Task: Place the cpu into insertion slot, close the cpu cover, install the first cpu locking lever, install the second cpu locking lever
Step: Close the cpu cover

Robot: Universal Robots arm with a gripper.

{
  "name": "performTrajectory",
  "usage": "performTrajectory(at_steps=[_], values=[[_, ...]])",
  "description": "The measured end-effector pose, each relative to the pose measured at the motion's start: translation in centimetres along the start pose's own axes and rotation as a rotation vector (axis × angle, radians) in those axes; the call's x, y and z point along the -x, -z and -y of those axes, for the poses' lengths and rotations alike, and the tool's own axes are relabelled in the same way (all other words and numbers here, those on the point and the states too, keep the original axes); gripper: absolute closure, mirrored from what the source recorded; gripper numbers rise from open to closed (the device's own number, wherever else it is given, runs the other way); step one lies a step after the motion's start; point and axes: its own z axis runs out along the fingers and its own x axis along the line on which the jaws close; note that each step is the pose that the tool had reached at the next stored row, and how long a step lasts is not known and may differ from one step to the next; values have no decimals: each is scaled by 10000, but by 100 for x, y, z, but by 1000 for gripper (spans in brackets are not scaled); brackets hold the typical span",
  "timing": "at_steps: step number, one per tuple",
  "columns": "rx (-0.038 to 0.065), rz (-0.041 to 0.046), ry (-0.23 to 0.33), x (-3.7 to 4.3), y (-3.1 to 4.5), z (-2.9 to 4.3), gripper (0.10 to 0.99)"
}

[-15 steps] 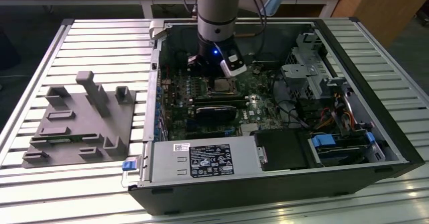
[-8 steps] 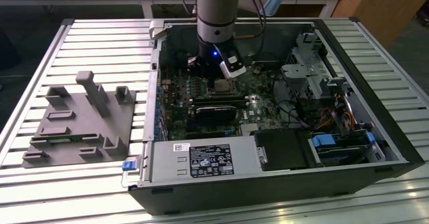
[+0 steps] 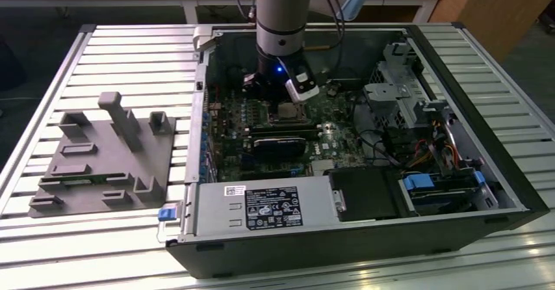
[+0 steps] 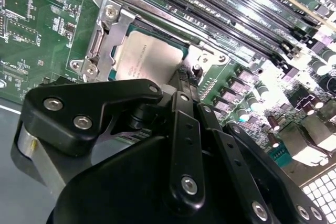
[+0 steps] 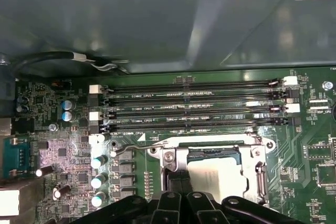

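Observation:
The cpu (image 4: 149, 59) (image 5: 220, 179), a flat square chip with a dull silver top, lies in the insertion slot (image 3: 289, 112) on the green board. The cpu cover (image 4: 105, 30) (image 5: 176, 156), a silvery frame with a cut-out middle, lies flat around it. My gripper (image 4: 188, 77) (image 5: 179, 179) (image 3: 293, 103) hangs right over the socket. Its black fingers are pressed together and their tips are at one edge of the cover frame. The tips hide that edge of the socket. A thin wire lever (image 5: 126, 149) runs along the socket's side.
Long black memory slots (image 5: 189, 108) (image 4: 236, 3) run beside the socket. Capacitors (image 5: 98, 161) stand next to it. The open case holds a silver-grey power supply box (image 3: 260, 209) and a drive cage (image 3: 433, 186). A grey fixture (image 3: 104, 160) sits on the slatted table at the exterior view's left.

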Motion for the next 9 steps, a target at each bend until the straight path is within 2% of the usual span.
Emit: performTrajectory(at_steps=[9], values=[[0,-1,0,41,3,-4,980]])
